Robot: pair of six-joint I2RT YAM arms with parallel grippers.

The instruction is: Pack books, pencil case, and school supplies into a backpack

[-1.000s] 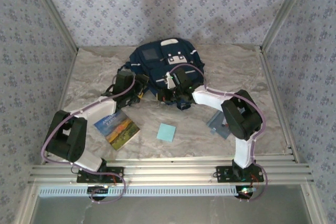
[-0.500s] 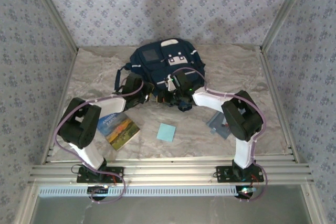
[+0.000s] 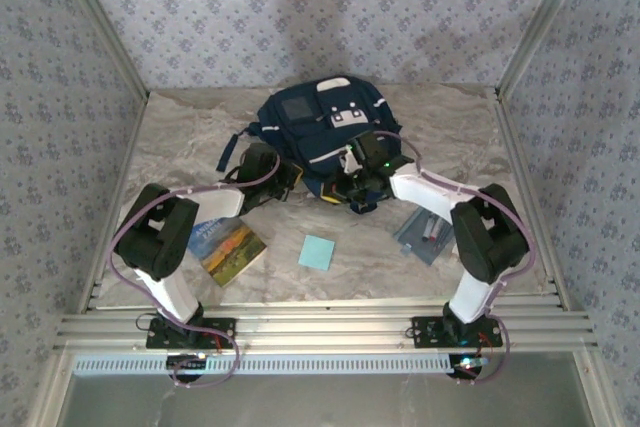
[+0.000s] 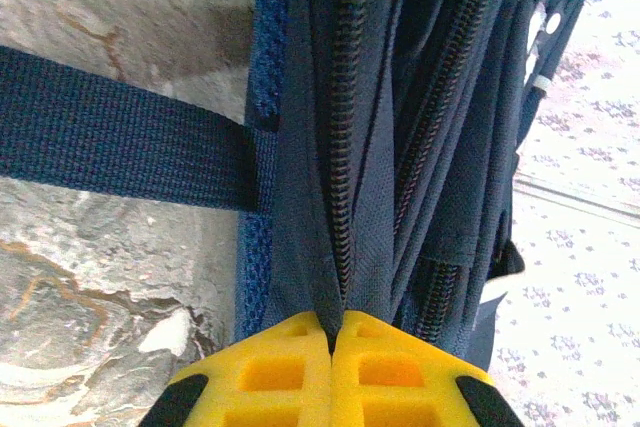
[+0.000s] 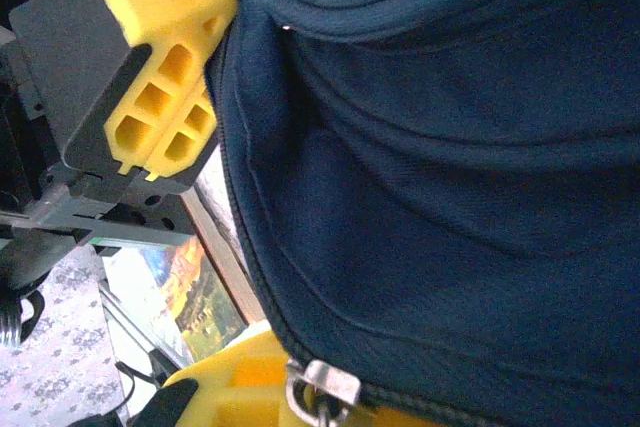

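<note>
Opening the backpack (image 3: 318, 122) is the step in hand, by my reading: the zippers look shut and nothing is packed. The bag lies toward the back of the bench (image 3: 180, 137), with its near edge between the two arms.

Left fingers (image 4: 275, 377): closed tight on a fold of navy fabric beside a zipper track (image 4: 345, 97). A strap (image 4: 110, 132) runs off to their left across the stone.

Right fingers (image 5: 165, 87): closed together at the bag's rim, with the metal zipper pull (image 5: 318, 387) between their tips. Cannot tell whether they clamp the cloth as well.

Book (image 3: 228, 250), light-blue pad (image 3: 317, 252) and pencil case (image 3: 425, 235) lie on the bench in front of the bag, about midway between the fingers and the arm bases.

To do it well:
- Use the left pinch as the anchor.
- Hold the pull itself rather than loose cloth.
- Draw along the track, not across it, so the bag does not drag.
</note>
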